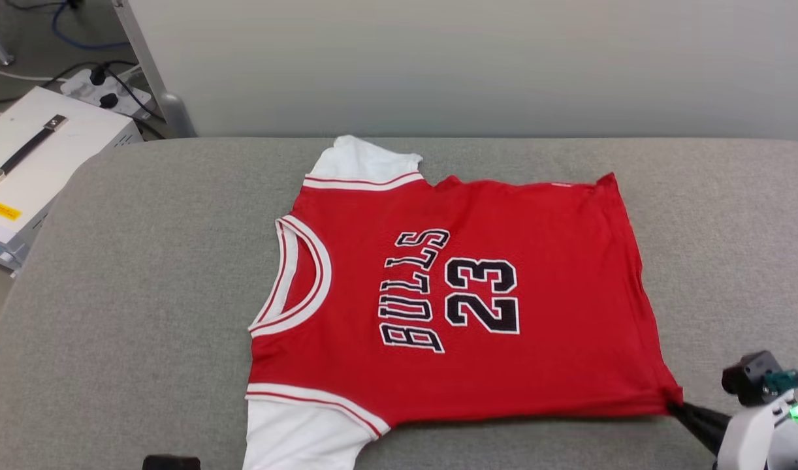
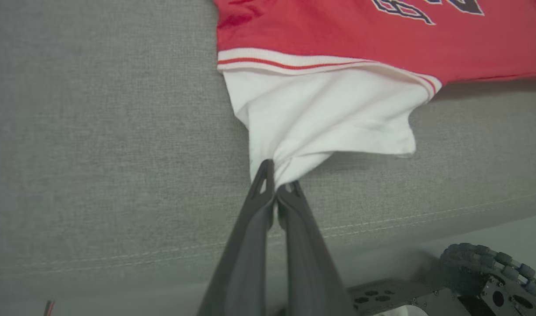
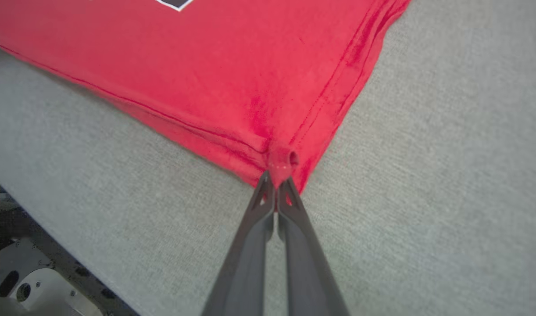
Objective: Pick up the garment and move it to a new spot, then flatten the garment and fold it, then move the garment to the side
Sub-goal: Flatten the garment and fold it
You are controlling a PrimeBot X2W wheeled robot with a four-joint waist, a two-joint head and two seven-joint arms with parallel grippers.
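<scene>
- Head view: the garment [image 1: 451, 294] lies flat, front up, on the grey padded bench [image 1: 144, 294]. Its collar is to the left and its hem to the right, so its long axis runs left to right.
- The black, white-edged print reads "BULLS" over "23", with the letters running from near to far.
- The right gripper [image 1: 680, 406] is at the near right corner of the hem, its fingers closed on the red cloth there.
- A dark shape at the bottom edge, left of the near sleeve [image 1: 294, 434], may be part of the left arm, but too little of it shows to be sure.
- A white box [image 1: 40, 150] with a black handle stands off the far left of the bench. Its yellow label [image 1: 5, 211] is too small to read.
- Left wrist view: the left gripper [image 2: 274, 186] has its fingers pinched together on the gathered edge of the white sleeve. The striped trim and the red body lie beyond it.
- Right wrist view: the right gripper [image 3: 274, 184] has its fingers pinched on the bunched hem corner, and the red cloth spreads away from them.
- Judgement: both grips are on the near long edge, one arm at each end, and the whole garment lies on the far side of the fingers. A fold would therefore carry this edge up and over towards the far edge, with both arms moving evenly.
</scene>
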